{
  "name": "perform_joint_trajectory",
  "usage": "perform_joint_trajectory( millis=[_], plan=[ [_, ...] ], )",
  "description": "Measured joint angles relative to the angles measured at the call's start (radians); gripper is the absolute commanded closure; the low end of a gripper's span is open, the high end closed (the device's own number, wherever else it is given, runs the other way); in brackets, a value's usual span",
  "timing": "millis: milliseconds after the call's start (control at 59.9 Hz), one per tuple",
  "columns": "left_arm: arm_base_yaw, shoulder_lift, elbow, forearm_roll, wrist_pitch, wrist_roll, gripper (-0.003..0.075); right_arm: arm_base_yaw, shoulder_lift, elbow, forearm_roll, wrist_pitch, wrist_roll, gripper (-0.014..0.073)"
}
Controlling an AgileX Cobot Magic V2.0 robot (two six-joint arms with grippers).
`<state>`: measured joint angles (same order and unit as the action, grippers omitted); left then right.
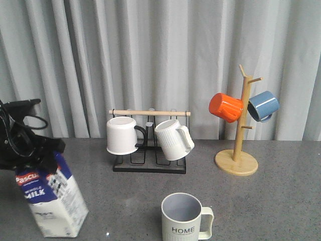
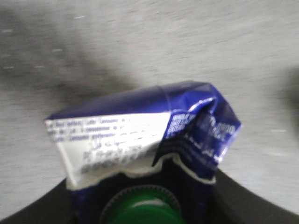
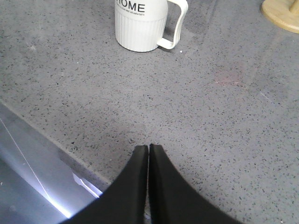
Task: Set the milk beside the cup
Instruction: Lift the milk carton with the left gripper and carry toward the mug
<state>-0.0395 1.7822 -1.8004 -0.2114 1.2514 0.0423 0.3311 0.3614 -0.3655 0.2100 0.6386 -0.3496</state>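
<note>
The milk (image 1: 52,201) is a blue-and-white carton at the front left of the table, tilted a little. My left gripper (image 1: 37,155) is shut on its top. In the left wrist view the carton's gable (image 2: 140,135) and green cap (image 2: 142,207) fill the space between the jaws. The cup (image 1: 183,218), cream with "HOME" on it, stands at the front centre, well right of the milk. It also shows in the right wrist view (image 3: 140,23). My right gripper (image 3: 148,149) is shut and empty, over bare table near the front edge.
A black rack (image 1: 149,163) holds a white mug with black handle (image 1: 123,135) and a ribbed white mug (image 1: 173,139) at the back centre. A wooden mug tree (image 1: 236,160) with an orange mug (image 1: 225,107) and a blue mug (image 1: 263,105) stands back right.
</note>
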Motion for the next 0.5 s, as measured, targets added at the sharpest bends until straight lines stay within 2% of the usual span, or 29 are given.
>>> perform_joint_trajectory(
  millis=[317,401,501],
  plan=[
    [-0.001,-0.059,-0.127,-0.392,0.008,0.151,0.0728,0.000,0.000,0.000,0.000,0.000,0.003,0.0599],
    [-0.014,-0.062,-0.169,-0.439,0.008,0.165,0.0728,0.000,0.000,0.000,0.000,-0.001,0.003,0.0599],
    [-0.046,-0.063,-0.196,-0.415,0.008,0.168,0.0728,0.000,0.000,0.000,0.000,-0.001,0.003,0.0599]
  ],
)
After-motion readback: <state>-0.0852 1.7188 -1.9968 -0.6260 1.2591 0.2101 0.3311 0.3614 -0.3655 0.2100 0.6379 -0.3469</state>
